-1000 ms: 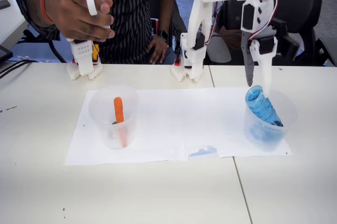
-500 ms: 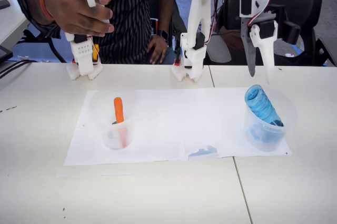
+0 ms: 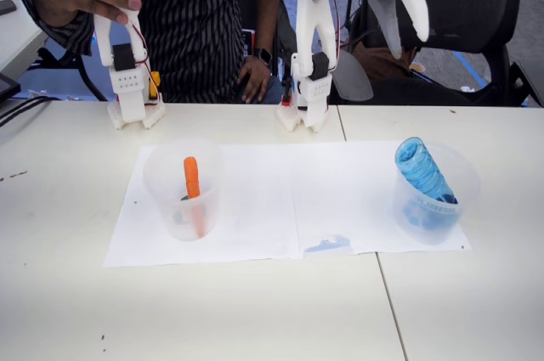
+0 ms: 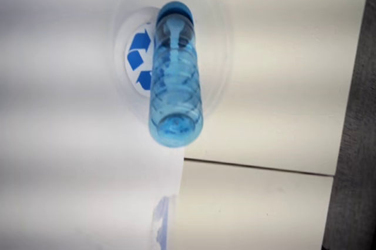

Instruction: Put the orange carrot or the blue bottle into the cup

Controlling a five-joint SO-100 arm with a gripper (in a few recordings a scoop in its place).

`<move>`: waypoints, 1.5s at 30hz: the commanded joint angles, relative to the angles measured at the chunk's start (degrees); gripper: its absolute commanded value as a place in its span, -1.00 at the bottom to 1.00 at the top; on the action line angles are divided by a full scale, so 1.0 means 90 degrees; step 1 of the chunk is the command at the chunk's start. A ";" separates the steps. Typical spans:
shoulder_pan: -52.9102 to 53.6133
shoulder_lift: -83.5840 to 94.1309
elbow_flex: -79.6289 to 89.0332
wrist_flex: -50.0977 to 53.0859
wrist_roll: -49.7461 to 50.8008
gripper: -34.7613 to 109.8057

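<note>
— Fixed view first?
— Jaws [image 3: 406, 17] up high at the top right, well above the tabletop [image 3: 255, 310], pointing down, holding nothing. Fingers apart; open, with a clear gap between the tips.
— And the blue bottle [image 3: 423, 176]?
— Standing tilted in the cup [image 3: 435, 195] on the right, cap end down inside, base sticking out over the rim toward the upper left. Cup resting on the right edge of the white paper sheet [image 3: 289, 200].
— On the left?
— Another clear tumbler [image 3: 184, 187] on the same sheet, with the orange carrot [image 3: 193, 187] leaning upright inside. Well apart from the cup with the bottle.
— Anything behind?
— A person in a striped shirt [image 3: 200, 21] beyond the tabletop, seated. White arm base [image 3: 308, 98] planted at the far edge of the tabletop, near the middle.
— Wrist view now?
— Looking straight down. Blue bottle [image 4: 174, 76] lying slanted across the cup [image 4: 217, 44], ribbed body clear, cap toward the top, base toward the bottom over the rim. Blue recycling arrows [image 4: 139, 59] visible on the cup's base, just left of the bottle. Paper sheet [image 4: 70, 162] under the cup and to the left, bare tabletop [image 4: 282, 85] to the right, a seam running across below.
</note>
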 commanded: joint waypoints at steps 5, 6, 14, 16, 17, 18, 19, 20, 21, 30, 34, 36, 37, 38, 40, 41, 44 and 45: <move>0.1807 0.1885 0.0859 0.0059 -0.0742 0.01; 0.2012 0.2041 0.1074 0.0059 -0.0820 0.01; 0.2881 0.3809 0.3535 -0.0547 -0.1172 0.00; 0.2939 0.4502 0.4443 -0.1094 -0.1240 0.00; 0.2949 0.4854 0.4951 -0.1377 -0.1270 0.00; 0.2949 0.5215 0.5488 -0.1670 -0.1289 0.00; 0.2939 0.5566 0.6025 -0.1973 -0.1260 0.00; 0.2939 0.5908 0.6533 -0.2266 -0.1240 0.00; 0.2939 0.6221 0.7070 -0.2520 -0.1230 0.00; 0.3174 0.7617 0.9922 -0.3887 -0.1221 0.00; 0.3223 0.7627 1.0742 -0.4307 -0.1221 0.00; 0.3223 0.7725 1.1270 -0.4404 -0.1221 0.00; 0.3223 0.7725 1.1465 -0.4473 -0.1230 0.00; 0.3223 0.7734 1.1660 -0.4531 -0.1230 0.00; 0.3223 0.7734 1.1992 -0.4668 -0.1230 0.00; 0.3223 0.7734 1.2139 -0.4756 -0.1240 0.00; 0.3223 0.7734 1.2471 -0.5020 -0.1240 0.00; 0.3223 0.7734 1.2588 -0.5098 -0.1240 0.00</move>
